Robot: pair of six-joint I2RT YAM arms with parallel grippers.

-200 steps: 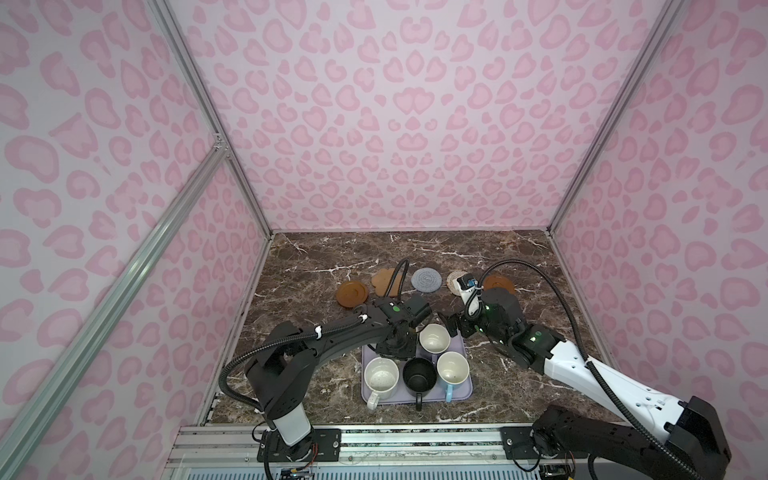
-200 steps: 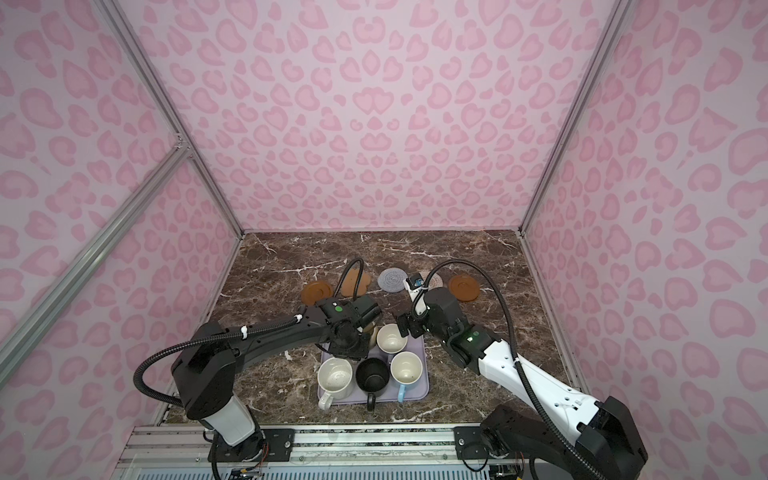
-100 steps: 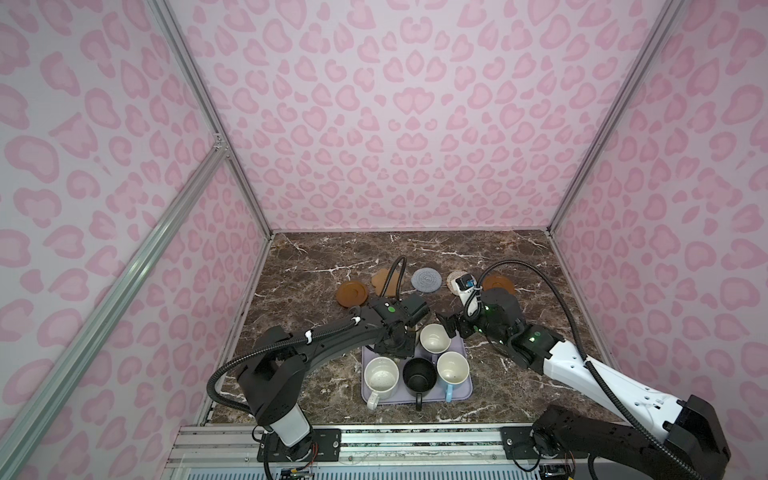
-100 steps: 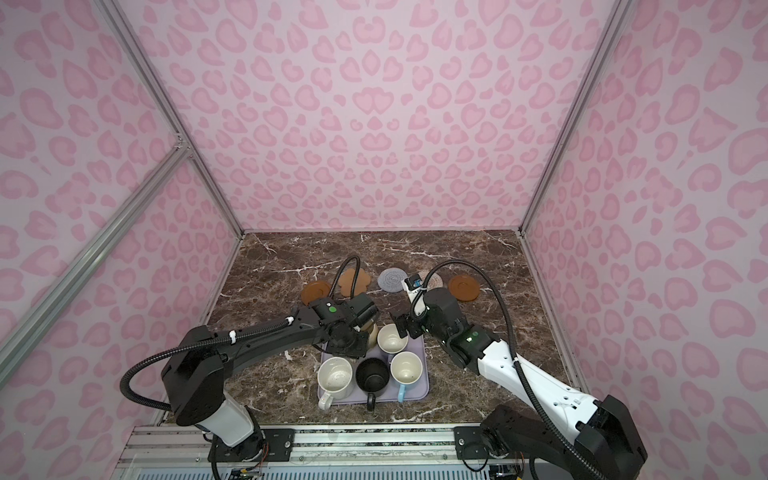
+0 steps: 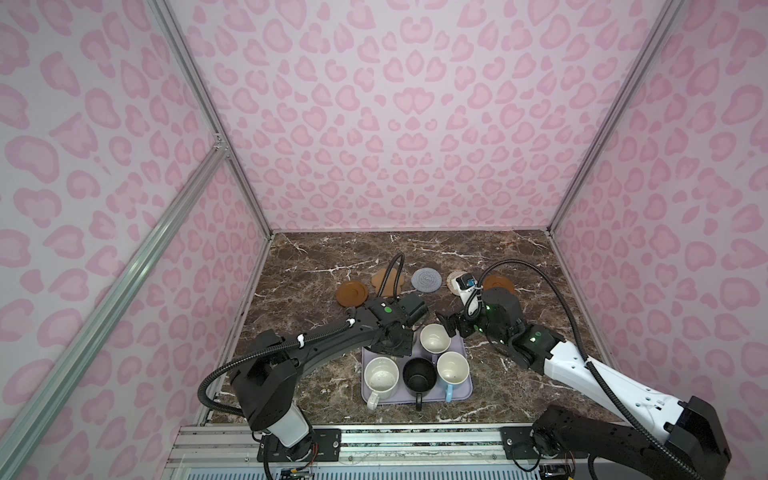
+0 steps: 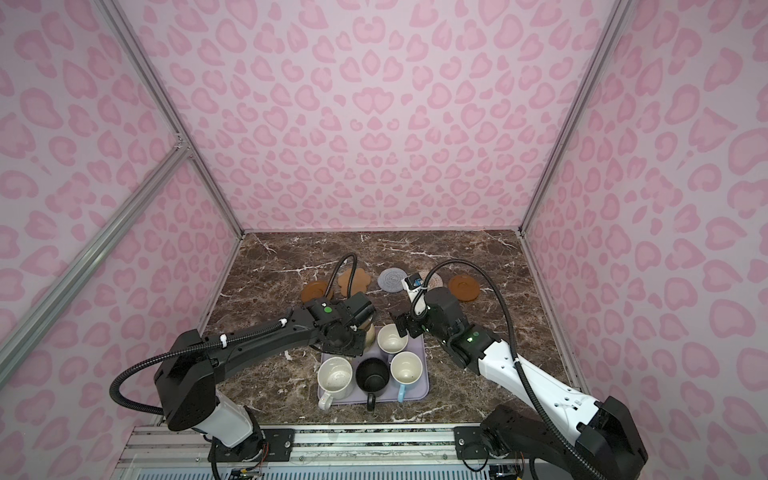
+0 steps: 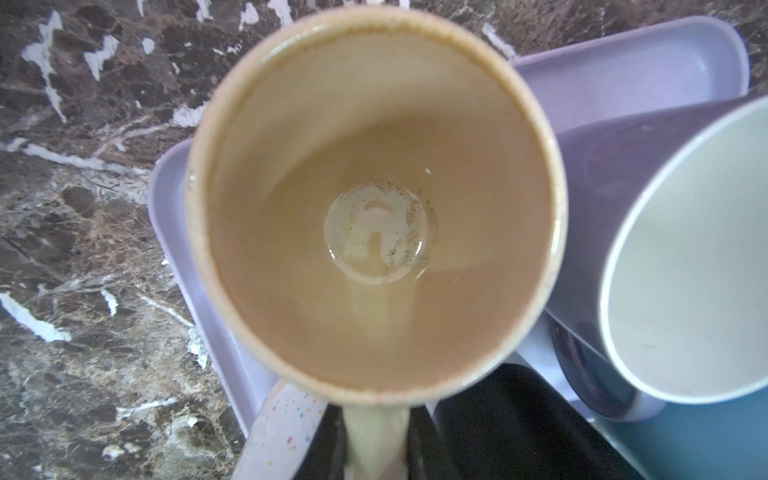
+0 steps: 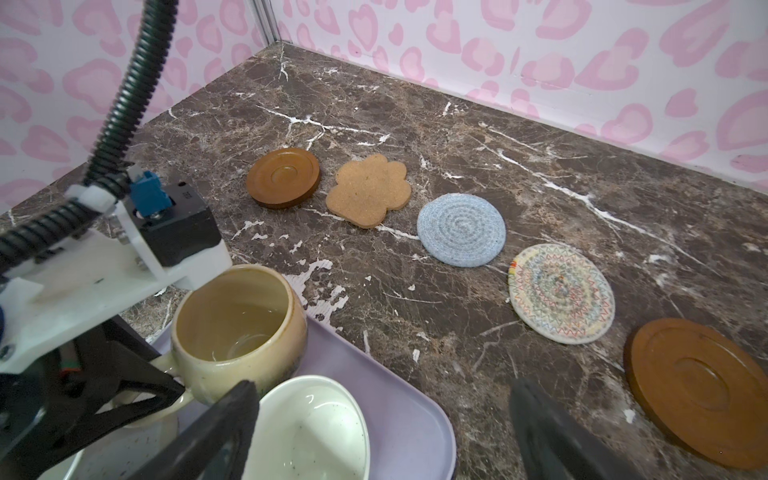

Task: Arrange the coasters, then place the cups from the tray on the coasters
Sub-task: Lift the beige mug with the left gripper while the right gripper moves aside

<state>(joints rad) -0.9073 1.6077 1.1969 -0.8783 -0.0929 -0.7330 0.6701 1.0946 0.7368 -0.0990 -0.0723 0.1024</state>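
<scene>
Five coasters lie in a row on the marble: brown disc (image 5: 352, 293), tan paw (image 5: 388, 279), blue-grey woven (image 5: 426, 279), beige woven (image 8: 561, 293), second brown disc (image 6: 463, 286). The lavender tray (image 5: 465, 392) holds the lavender cup (image 5: 434, 338), white speckled cup (image 5: 381, 374), black cup (image 5: 419, 376) and light blue cup (image 5: 452, 370). My left gripper (image 7: 376, 440) is shut on the handle of the yellow-beige cup (image 8: 237, 328) at the tray's far left corner. Whether that cup rests on the tray I cannot tell. My right gripper (image 8: 384, 388) hangs open over the tray's far right corner, empty.
Pink patterned walls close in the marble table (image 5: 316, 266) on three sides. A metal rail (image 5: 374, 440) runs along the front edge. Both arms' cables arch over the coaster row. The left wrist camera block (image 8: 174, 224) sits right above the yellow-beige cup.
The left arm's elbow has swung a little to the left while its gripper stays shut on the cup handle. The right gripper has hardly moved and stays open.
</scene>
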